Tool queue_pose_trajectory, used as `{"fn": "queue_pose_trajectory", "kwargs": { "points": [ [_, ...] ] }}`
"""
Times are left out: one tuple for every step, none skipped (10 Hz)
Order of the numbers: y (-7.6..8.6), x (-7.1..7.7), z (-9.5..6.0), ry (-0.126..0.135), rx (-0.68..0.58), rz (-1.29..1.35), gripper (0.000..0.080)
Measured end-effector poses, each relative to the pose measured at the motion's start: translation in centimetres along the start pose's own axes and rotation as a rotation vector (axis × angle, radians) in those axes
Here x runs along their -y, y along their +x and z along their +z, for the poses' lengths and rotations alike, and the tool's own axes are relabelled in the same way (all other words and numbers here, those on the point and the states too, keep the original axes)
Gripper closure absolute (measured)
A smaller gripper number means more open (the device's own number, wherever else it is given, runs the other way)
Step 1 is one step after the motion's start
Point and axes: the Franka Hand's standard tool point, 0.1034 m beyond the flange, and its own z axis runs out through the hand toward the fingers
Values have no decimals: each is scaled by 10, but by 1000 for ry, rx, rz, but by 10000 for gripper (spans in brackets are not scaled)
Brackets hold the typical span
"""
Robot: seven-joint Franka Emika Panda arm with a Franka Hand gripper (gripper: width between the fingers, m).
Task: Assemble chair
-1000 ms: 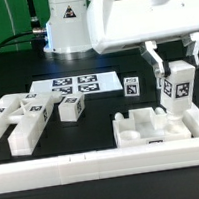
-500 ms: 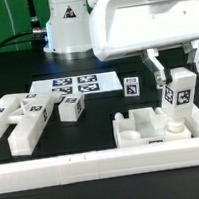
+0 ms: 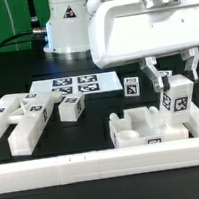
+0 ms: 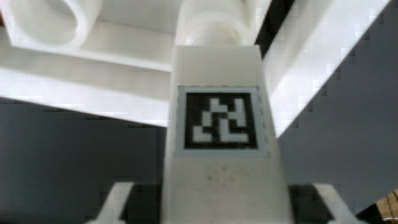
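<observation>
Just at the seat (image 3: 127,132) edge, tool (image 3: 174,81) grips upright bar (image 3: 176,106).

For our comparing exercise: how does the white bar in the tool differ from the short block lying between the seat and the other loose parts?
The bar stands upright, clamped in the tool; the block lies loose on the table. The bar is long, the block stubby. The bar is at the seat; the block sits apart from it. Both are white and tagged.
</observation>
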Motion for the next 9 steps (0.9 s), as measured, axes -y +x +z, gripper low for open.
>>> {"fn": "queue_pose_trajectory", "kwargs": {
  "points": [
    [1,1,1,-1,-8,-2,509],
    [0,2,2,-2,-13,-4,509],
    [0,2,2,-5,-27,-5,509],
    [0,3,3,-7,-37,-6,509],
    [0,2,3,-10,-45,-6,509],
    [0,2,3,-10,-47,-6,509],
    [0,2,3,-10,-45,-6,436],
    [0,2,3,-10,-44,-6,436],
    [1,2,2,-10,-45,-6,243]
  ]
}}
